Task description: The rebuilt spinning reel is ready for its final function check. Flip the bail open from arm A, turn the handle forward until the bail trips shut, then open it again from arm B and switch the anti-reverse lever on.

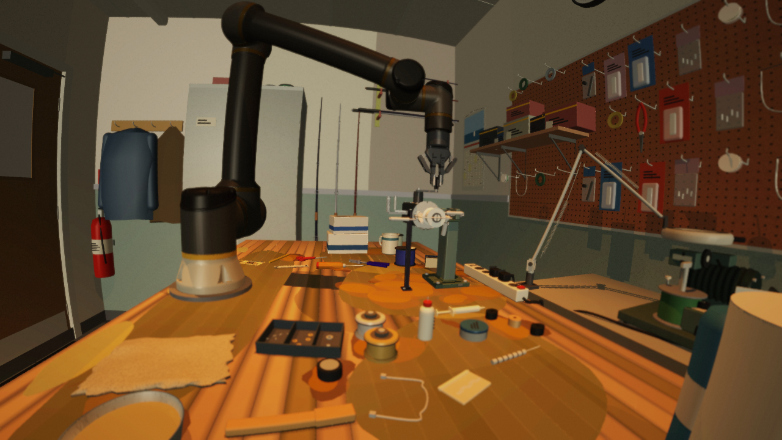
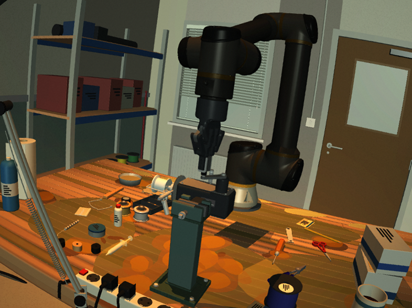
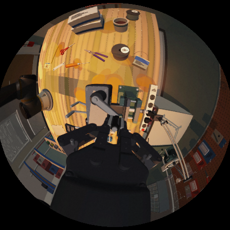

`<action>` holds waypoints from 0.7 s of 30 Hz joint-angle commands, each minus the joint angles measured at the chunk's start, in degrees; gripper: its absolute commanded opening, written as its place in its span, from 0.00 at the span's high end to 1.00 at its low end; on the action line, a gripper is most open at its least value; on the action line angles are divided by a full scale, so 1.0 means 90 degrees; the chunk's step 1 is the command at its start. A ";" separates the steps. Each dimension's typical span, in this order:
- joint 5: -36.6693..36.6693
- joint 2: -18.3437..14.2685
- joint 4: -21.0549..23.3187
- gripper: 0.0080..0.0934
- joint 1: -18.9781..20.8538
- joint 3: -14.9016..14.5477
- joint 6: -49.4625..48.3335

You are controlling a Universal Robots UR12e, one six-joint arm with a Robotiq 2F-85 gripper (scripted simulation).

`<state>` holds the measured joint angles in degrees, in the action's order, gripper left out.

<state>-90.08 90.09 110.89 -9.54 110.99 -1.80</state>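
Observation:
The reel's handle knob [image 3: 114, 128] sits at the end of a grey crank arm [image 3: 103, 107] on top of the reel body. I hold this knob in my gripper [image 3: 114, 127], which points straight down from above. The spinning reel [image 1: 429, 216] is clamped sideways on a dark green stand [image 1: 446, 257] in the middle of the wooden bench, its pale spool facing the side camera. From the second side camera my gripper [image 2: 205, 171] stands over the dark reel body [image 2: 203, 198]. The bail arms and the anti-reverse lever are too small to make out.
Behind the stand are stacked white boxes [image 1: 348, 232], a mug [image 1: 389, 243] and a blue spool [image 1: 405, 255]. A power strip [image 1: 495, 280] and a lamp arm [image 1: 558, 213] stand right of it. Small spools, a bottle [image 1: 426, 320] and a parts tray [image 1: 300, 337] lie in front.

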 commanded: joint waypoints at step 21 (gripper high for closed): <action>0.0000 0.0003 0.0003 0.60 0.0000 -0.0006 0.0000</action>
<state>-90.07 90.08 110.90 -9.54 110.98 -1.80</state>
